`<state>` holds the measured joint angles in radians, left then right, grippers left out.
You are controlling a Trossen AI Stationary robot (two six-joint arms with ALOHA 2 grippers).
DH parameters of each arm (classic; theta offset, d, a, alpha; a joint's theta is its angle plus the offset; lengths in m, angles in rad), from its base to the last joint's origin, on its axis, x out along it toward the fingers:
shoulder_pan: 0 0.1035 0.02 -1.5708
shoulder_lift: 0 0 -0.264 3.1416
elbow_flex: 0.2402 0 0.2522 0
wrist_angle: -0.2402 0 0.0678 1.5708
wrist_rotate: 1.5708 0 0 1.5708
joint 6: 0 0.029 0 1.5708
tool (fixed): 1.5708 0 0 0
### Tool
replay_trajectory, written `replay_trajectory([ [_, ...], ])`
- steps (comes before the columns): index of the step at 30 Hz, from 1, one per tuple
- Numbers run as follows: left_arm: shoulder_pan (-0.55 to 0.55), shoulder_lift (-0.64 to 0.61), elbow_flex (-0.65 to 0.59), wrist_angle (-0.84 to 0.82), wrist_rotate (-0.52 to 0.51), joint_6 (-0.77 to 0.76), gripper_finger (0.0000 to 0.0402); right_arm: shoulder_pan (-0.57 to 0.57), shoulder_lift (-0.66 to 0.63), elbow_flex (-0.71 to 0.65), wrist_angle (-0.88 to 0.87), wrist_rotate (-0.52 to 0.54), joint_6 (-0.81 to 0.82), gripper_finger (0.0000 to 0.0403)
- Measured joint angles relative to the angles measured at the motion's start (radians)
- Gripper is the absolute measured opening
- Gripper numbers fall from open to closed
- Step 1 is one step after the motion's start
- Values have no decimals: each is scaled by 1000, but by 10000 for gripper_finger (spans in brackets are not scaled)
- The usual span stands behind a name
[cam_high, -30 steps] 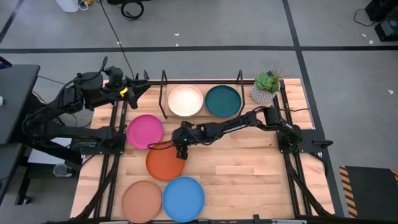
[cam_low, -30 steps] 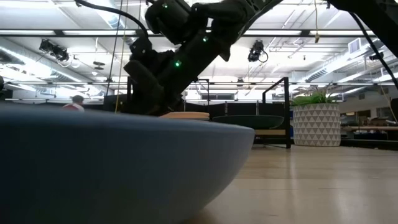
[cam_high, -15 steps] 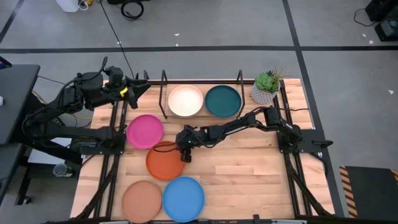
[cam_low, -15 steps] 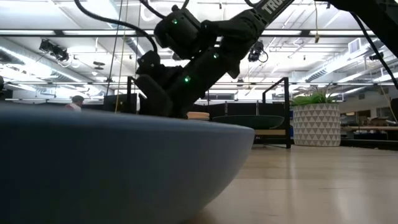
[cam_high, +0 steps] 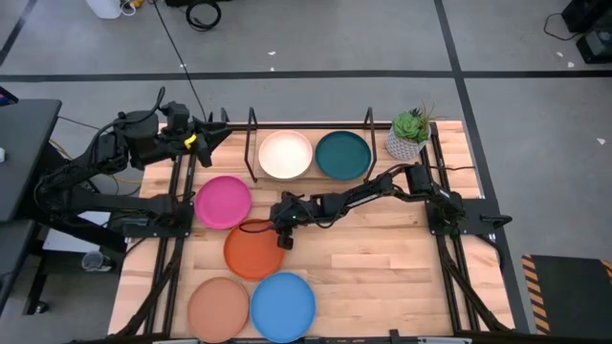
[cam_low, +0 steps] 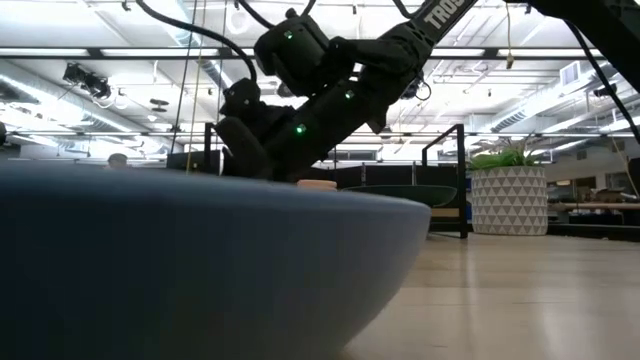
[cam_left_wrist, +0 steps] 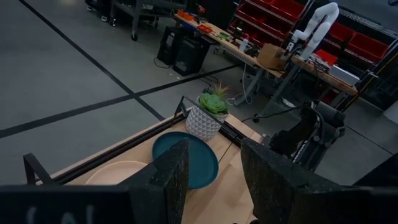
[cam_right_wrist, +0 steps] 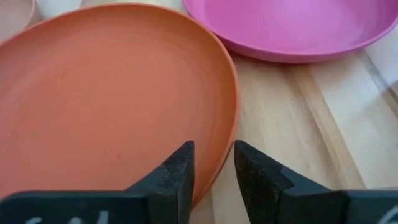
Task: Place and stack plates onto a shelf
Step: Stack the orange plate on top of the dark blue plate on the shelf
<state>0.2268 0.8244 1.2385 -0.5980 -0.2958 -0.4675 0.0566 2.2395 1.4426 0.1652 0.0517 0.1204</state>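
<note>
My right gripper [cam_high: 284, 235] is open, low over the far right rim of the orange plate [cam_high: 252, 250], which lies flat on the table. In the right wrist view its fingers [cam_right_wrist: 178, 175] stand on either side of that rim [cam_right_wrist: 229, 127], one over the plate's inside and one outside; I cannot tell whether they touch it. The magenta plate [cam_high: 222, 202], tan plate [cam_high: 218, 308] and blue plate [cam_high: 282, 306] lie flat on the table. The cream plate [cam_high: 286, 155] and dark teal plate [cam_high: 343, 155] lie on the black shelf [cam_high: 252, 143]. My left gripper [cam_high: 208, 140] is open and empty at the far left.
A potted green plant [cam_high: 409, 134] stands at the far right corner, beside the shelf. The blue plate [cam_low: 200, 270] fills the foreground of the low view and hides my right gripper's fingertips there. Bare wood [cam_high: 382, 268] lies right of the orange plate.
My right gripper has come down toward the orange plate's far right rim. The blue plate has shifted slightly to the right; the other plates have stayed where they were.
</note>
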Motion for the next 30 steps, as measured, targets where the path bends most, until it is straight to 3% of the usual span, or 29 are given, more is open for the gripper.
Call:
replay_trajectory([
  [13,0,0,0,0,0,-1,153,0,0,0,-27,2,11,93],
  [24,0,0,0,0,0,-1,153,0,0,1,-45,65,69,15],
  [30,0,0,0,0,-10,-2,153,-9,-1,2,-55,78,72,14],
])
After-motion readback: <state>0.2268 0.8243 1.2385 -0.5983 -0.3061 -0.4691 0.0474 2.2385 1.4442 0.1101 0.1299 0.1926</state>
